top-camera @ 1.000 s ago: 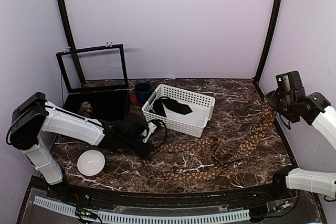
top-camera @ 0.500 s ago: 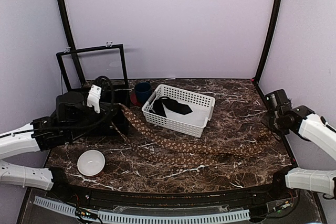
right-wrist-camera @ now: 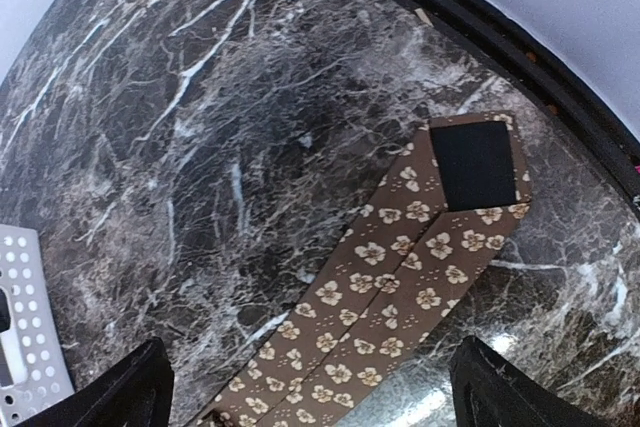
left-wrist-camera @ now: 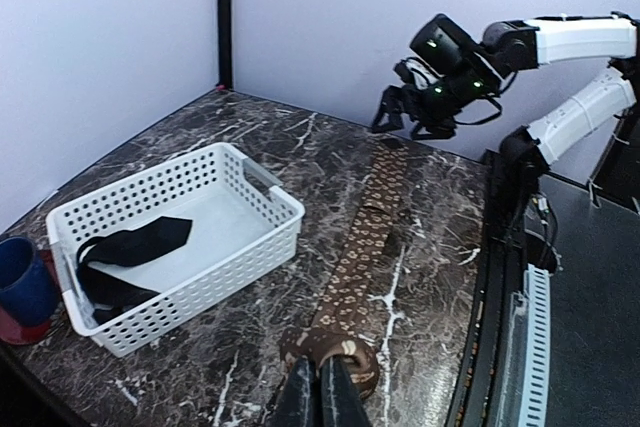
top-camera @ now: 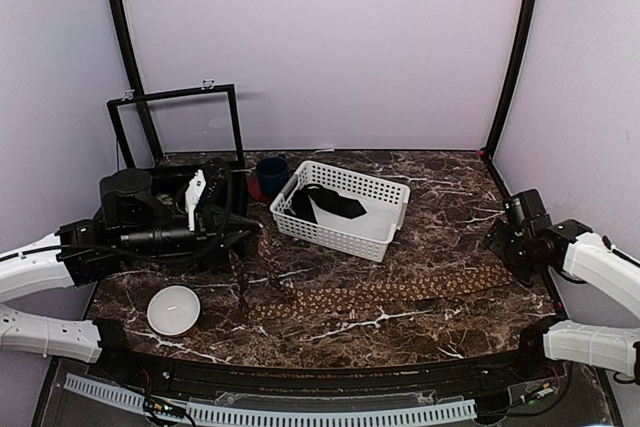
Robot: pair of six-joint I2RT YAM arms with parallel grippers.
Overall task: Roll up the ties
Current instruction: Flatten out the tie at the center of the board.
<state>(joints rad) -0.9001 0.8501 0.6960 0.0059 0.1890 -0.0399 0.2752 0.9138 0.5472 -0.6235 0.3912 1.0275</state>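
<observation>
Step in hand: laying out the tie. The tie (top-camera: pixel 400 292) is lifted off the bench (top-camera: pixel 450 197) at the left, the rest lying flat and stretching to the bench's right edge. The left pincer (left-wrist-camera: pixel 320 399) is clamping the narrow end, held up in the air. The right pincer (right-wrist-camera: pixel 310 367) is hovering over the wide end, spread wide and gripping nothing. Next, probably: laying the lifted end down on the cloth and keeping it straight.

R gripper (left-wrist-camera: pixel 398 112) has opened & let go of the tie (top-camera: pixel 400 292); we see that end now flat on the table (top-camera: pixel 450 207). L gripper (left-wrist-camera: pixel 320 387) has risen higher w/ its end, tie straighter.
</observation>
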